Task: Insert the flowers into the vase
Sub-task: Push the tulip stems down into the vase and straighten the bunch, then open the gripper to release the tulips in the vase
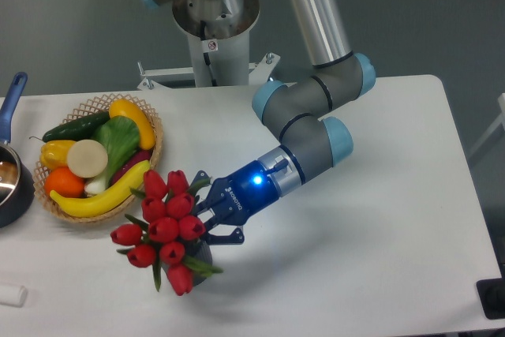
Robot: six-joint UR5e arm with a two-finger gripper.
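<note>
I see the gripper (207,225) reaching down and to the left from the arm, its blue light on. The dark fingers (227,236) sit right behind the flowers (164,228), and the red buds cover the fingertips, so I cannot tell whether they are clamped on the stems or spread apart. The flowers are a tight red bunch with green leaves, over the front left part of the desk (371,258), just in front of the wicker basket (150,128). The vase (202,254) shows only as a dark sliver under the bunch, at its lower right side; the buds hide its rim, so I cannot say how deep the stems sit in it. The basket holds fruit and vegetables near the desk's left edge. A dark pot (14,187) with a blue handle is cut off by that left edge.
</note>
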